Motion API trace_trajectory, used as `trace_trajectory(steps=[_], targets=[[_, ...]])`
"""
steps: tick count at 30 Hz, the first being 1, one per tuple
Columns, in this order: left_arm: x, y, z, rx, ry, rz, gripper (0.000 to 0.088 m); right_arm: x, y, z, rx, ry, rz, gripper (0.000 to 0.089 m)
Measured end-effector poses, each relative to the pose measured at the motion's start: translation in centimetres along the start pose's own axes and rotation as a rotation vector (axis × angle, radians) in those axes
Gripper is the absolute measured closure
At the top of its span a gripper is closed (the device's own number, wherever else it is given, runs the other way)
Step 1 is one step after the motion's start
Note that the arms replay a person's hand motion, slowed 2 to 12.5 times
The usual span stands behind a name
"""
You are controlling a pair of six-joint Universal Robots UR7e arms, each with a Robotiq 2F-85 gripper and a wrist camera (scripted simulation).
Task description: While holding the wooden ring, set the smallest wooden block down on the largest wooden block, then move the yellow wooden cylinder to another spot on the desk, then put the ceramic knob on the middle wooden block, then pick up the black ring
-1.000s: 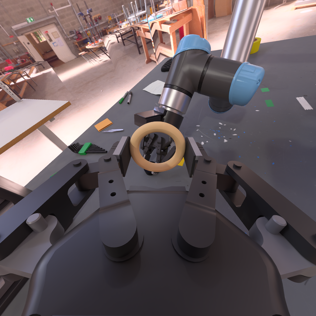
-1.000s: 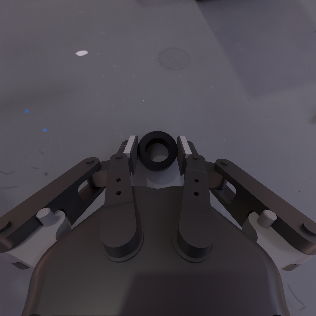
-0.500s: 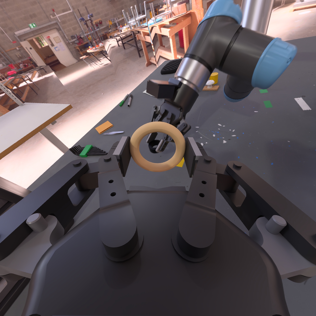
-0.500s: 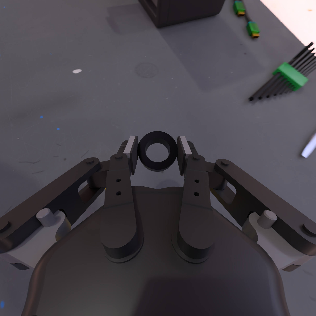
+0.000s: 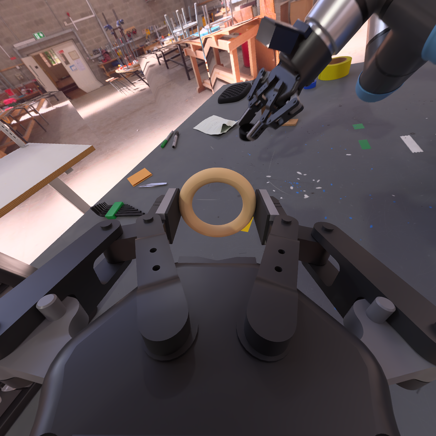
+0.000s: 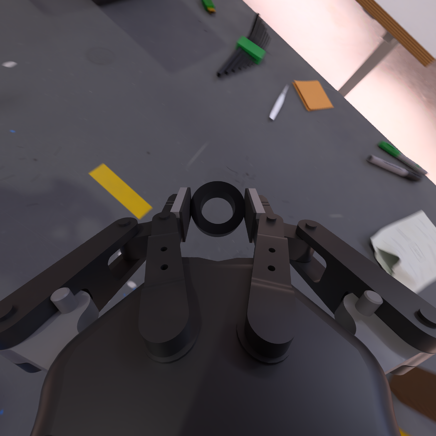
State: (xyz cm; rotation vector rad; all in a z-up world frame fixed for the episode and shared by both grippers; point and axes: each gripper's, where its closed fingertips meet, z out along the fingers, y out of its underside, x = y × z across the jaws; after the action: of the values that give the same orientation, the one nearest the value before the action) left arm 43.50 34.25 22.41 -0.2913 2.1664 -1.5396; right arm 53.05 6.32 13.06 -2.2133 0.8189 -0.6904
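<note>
In the left wrist view my left gripper [image 5: 217, 205] is shut on the tan wooden ring [image 5: 217, 175] and holds it above the grey desk [image 5: 330, 236]. My right gripper [image 5: 250, 132] hangs farther back, above the desk, shut on the black ring [image 5: 243, 134]. In the right wrist view the black ring [image 6: 217, 188] sits between the pads of the right gripper [image 6: 217, 210], clear of the desk. The corner of a flat wooden block [image 5: 292, 122] shows behind the right gripper. Part of a brown wooden block and a bit of yellow show at the lower right of the right wrist view; the knob is hidden.
On the desk lie a crumpled paper [image 5: 214, 125], two markers [image 5: 170, 139], an orange pad [image 5: 139, 176], a hex key set [image 5: 113, 209], a yellow tape roll [image 5: 335, 68] and a black mesh object [image 5: 233, 92]. A yellow tape strip [image 6: 120, 190] lies below the right gripper. The desk edge runs along the left.
My right gripper has risen from the desk with the black ring in it and moved back and to the right. My left gripper and the wooden ring have stayed still.
</note>
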Motion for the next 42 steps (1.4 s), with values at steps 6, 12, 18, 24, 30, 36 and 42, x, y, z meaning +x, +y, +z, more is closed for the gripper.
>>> trace_trajectory(steps=[6, 12, 18, 24, 30, 36, 42], targets=[[0.4, 0.1, 0.5, -0.012, 0.012, 0.007, 0.0334, 4.8, 4.3, -5.6, -0.07, 0.172, 0.076, 0.0492], [0.8, 0.3, 1.1, -0.027, 0.024, 0.012, 0.0334, 8.6, 8.6, -10.8, -0.11, 0.295, 0.19, 0.0492], [1.2, 0.4, 1.7, -0.042, 0.035, 0.016, 0.0334, 11.7, 12.4, -15.1, -0.116, 0.391, 0.295, 0.0492], [1.6, 0.6, 2.4, -0.057, 0.048, 0.018, 0.0334, 14.0, 16.5, -17.9, -0.155, 0.456, 0.391, 0.0492], [2.0, 0.9, 2.9, -0.075, 0.057, 0.024, 0.0334, 15.4, 20.2, -19.1, -0.183, 0.477, 0.503, 0.0492], [2.3, 1.1, 3.4, -0.093, 0.061, 0.033, 0.0334, 16.1, 23.5, -19.1, -0.213, 0.47, 0.597, 0.0492], [2.5, 1.4, 3.7, -0.109, 0.062, 0.042, 0.0334, 16.5, 25.9, -18.4, -0.243, 0.45, 0.661, 0.0492]])
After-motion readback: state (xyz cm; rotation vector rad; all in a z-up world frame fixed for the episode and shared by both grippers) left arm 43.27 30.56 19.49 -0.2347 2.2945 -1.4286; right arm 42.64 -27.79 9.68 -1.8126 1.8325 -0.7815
